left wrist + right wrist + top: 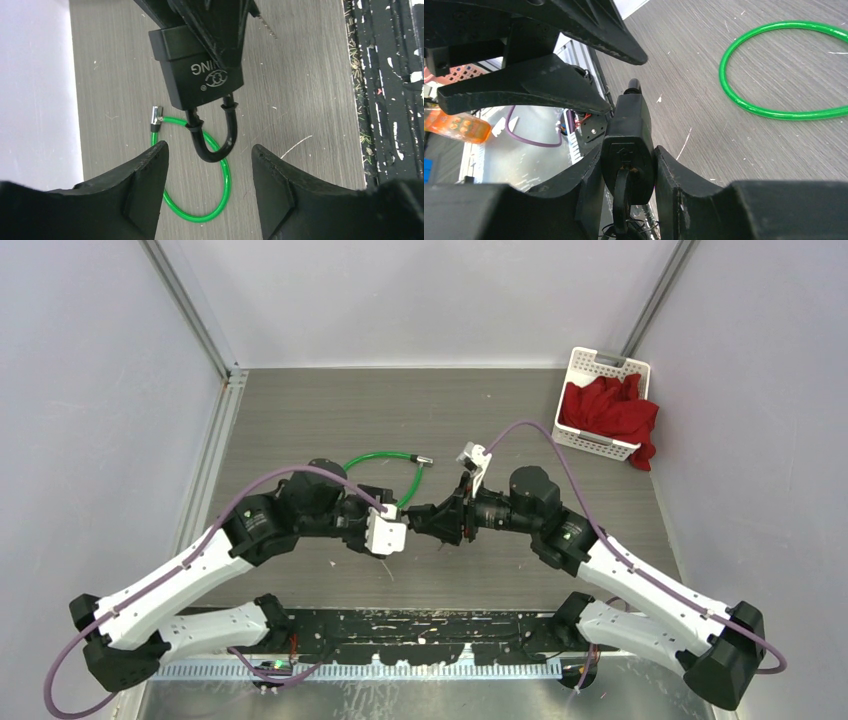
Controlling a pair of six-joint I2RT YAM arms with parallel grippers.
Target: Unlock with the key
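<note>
My right gripper [629,156] is shut on the black padlock [630,125], clamping its body from both sides above the table. The key [621,192] sticks in the lock's keyhole, facing the right wrist camera, with a wire ring hanging below it. In the left wrist view the padlock [197,65] points its black shackle [222,145] at my left gripper [209,147]. That gripper is open, its fingers either side of the shackle tip without touching it. A green cable [222,195] lies on the table. From above, both grippers meet at the padlock [422,512].
A white basket [603,362] with a red cloth [610,410] stands at the back right. The green cable [378,457] curves behind the left wrist. A black rail [420,625] runs along the near edge. Grey walls close in on both sides.
</note>
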